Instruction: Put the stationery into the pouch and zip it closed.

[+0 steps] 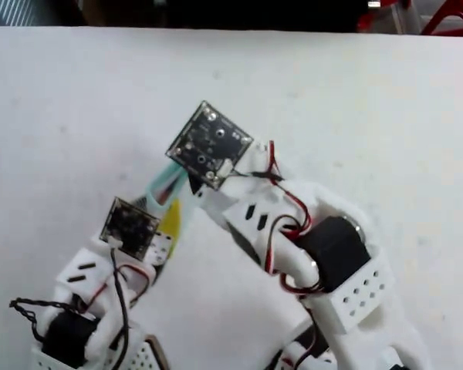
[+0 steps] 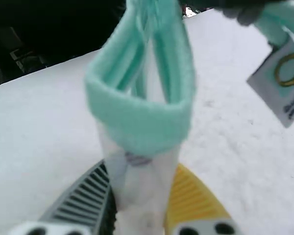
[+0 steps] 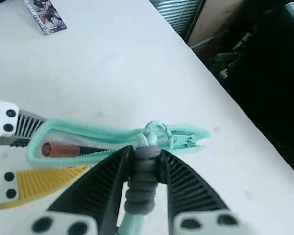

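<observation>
White table [image 1: 370, 100] under a mint pouch [image 3: 112, 132] held between both arms.
Left gripper [image 2: 139, 196] pinches its clear end; right gripper [image 3: 146, 155] clamps the grey zipper cord [image 3: 142, 191].

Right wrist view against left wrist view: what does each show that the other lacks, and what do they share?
Right wrist view: the right pincer shut on the grey cord at the zip, a red-tipped pen inside the open mouth of the pouch, and a card far off on the table.
Left wrist view: a paper tag with a yellow ring printed on it, beside the pouch.
Both: the mint-green pouch, the left pincer clamping its end between a grey and a yellow finger, and the white table.
</observation>
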Tool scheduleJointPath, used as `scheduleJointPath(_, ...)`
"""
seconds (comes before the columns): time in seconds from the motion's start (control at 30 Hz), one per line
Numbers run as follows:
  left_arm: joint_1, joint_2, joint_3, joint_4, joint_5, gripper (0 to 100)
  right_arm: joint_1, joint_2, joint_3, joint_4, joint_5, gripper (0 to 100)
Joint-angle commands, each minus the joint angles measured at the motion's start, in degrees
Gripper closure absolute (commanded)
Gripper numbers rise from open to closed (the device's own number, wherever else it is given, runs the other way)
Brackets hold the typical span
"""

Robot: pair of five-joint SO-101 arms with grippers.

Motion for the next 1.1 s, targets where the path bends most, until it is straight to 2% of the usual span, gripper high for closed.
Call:
scheduleJointPath(0.0,0.2,0.7,-2.4,-1.3,0.9,98,-5.2,-2.3,-3.2,3.2,0.8,98.1)
scheduleJointPath(0.43,0.2,0.7,-2.4,-1.6,2.5,98,-13.9,-2.3,-3.3,8.0,0.9,98.1)
scheduleJointPath(0.53,0.2,0.7,-2.3,-1.6,2.4,98,-9.0,-2.5,-5.2,8.4,0.9,98.1)
scheduleJointPath(0.7,0.2,0.7,-2.3,-1.5,2.4,98,6.5,-3.1,-14.3,7.8,0.7,97.8)
scheduleJointPath(0.77,0.2,0.7,-2.3,-1.4,2.4,98,10.9,-2.4,-12.7,5.4,0.4,97.5)
scheduleJointPath(0.97,0.1,0.7,-2.3,-1.2,2.4,98,11.8,-2.5,3.4,-2.4,0.3,79.8)
scheduleJointPath(1.07,0.1,0.7,-2.3,-1.2,2.4,98,10.2,-4.7,10.0,-7.9,0.3,79.4)
